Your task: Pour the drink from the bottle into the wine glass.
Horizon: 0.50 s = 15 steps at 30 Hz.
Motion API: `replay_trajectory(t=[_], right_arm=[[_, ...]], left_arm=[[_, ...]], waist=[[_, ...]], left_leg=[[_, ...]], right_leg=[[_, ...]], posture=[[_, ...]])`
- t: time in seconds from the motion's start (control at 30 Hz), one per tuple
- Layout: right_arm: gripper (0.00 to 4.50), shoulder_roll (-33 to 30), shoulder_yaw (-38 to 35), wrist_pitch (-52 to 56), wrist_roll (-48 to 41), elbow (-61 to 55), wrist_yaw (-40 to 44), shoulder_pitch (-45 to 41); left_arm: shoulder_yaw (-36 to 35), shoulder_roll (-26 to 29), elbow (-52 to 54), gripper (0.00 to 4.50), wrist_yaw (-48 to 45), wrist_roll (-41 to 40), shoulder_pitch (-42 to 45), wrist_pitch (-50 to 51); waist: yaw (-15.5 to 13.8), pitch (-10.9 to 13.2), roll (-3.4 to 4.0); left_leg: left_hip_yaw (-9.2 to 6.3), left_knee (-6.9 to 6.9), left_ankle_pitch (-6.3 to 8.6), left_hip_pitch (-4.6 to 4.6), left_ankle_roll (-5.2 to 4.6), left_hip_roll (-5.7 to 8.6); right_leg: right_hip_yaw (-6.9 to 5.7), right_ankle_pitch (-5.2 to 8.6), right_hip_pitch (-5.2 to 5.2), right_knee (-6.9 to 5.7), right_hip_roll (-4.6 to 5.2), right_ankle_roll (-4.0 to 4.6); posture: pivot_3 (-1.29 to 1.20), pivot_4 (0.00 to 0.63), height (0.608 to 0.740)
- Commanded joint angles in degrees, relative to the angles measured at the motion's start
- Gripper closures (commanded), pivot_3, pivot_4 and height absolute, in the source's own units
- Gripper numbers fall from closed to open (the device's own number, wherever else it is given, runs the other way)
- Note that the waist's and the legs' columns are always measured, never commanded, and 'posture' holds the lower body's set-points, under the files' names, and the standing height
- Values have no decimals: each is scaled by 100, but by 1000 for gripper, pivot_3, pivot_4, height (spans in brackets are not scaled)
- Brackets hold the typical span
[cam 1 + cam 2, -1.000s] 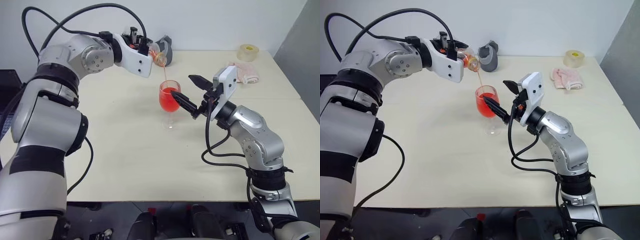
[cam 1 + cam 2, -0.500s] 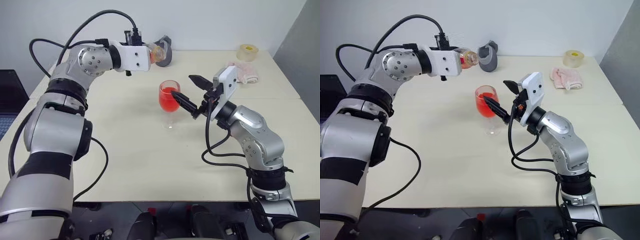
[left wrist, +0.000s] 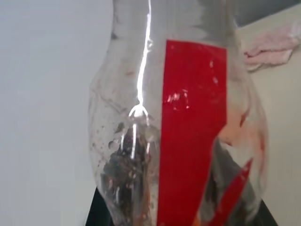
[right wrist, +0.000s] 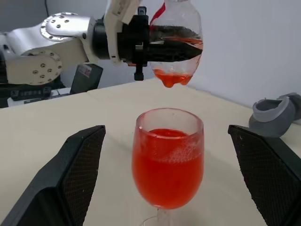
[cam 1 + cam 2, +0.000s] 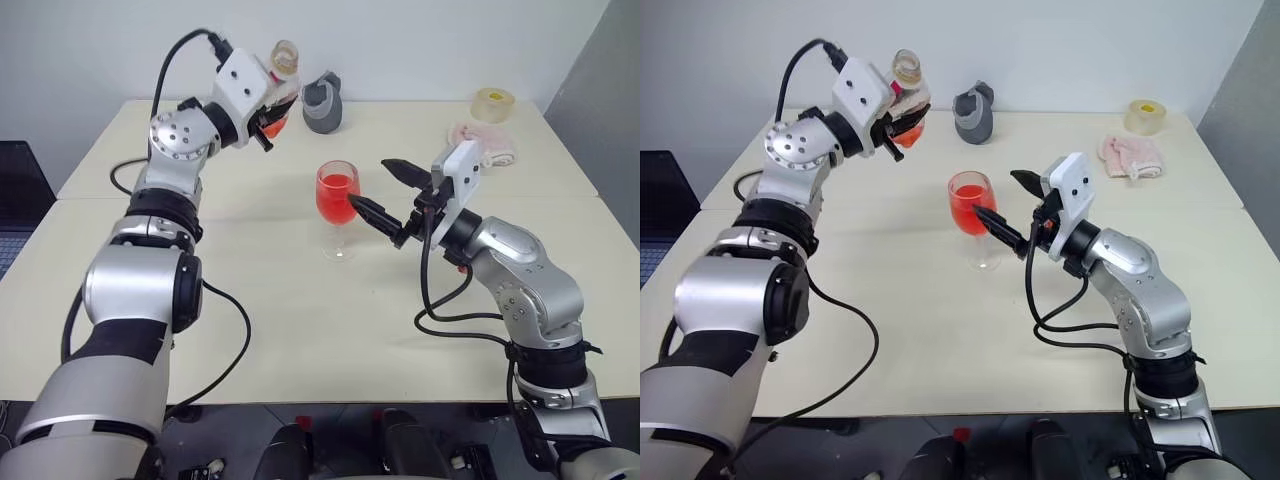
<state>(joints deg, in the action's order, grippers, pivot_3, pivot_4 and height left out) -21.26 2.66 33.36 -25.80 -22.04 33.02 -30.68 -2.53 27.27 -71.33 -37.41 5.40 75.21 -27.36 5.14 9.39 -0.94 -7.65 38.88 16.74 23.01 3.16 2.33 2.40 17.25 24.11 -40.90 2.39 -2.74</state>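
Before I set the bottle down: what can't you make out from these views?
- Bottle cap: mouth too small in the eye views; cut off by the top edge in the left wrist view.
- Wine glass foot: cut off by the right wrist view's bottom edge.
- Left gripper jaws: mostly hidden behind the bottle in the left wrist view.

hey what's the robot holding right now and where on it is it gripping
The left gripper holds the bottle, its fingers clamped around the lower body, near the base. The right gripper holds nothing; its open fingers point toward the wine glass without touching it.
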Motion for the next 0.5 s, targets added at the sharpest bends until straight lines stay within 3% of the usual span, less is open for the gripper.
replay_trajectory(t=[0.03,0.27,0.5], right_arm=[[0,-164,42,-91,-121,-429,259,198],[0,-395,65,-324,-133,-698,562,779],[0,-399,-68,-453,-483,-1051,784,1358]], left_arm=[[-323,-39,647,3492,361,-407,-327,350],[-750,-131,1790,3492,1493,-734,-1406,1187],[-1016,-323,3122,3492,1731,-1188,-2802,1867]], waist=[[-2,-1,-1],[-19,-3,-5],[-33,-5,-6]], left_leg=[[0,2,0,0,0,0],[-1,2,0,-1,0,-1],[-1,2,0,-3,1,-8]], right_leg=[[0,0,0,-1,1,0],[1,0,0,-5,2,0],[2,0,-2,-4,12,0]], posture=[[0,150,740],[0,150,740],[0,150,740]])
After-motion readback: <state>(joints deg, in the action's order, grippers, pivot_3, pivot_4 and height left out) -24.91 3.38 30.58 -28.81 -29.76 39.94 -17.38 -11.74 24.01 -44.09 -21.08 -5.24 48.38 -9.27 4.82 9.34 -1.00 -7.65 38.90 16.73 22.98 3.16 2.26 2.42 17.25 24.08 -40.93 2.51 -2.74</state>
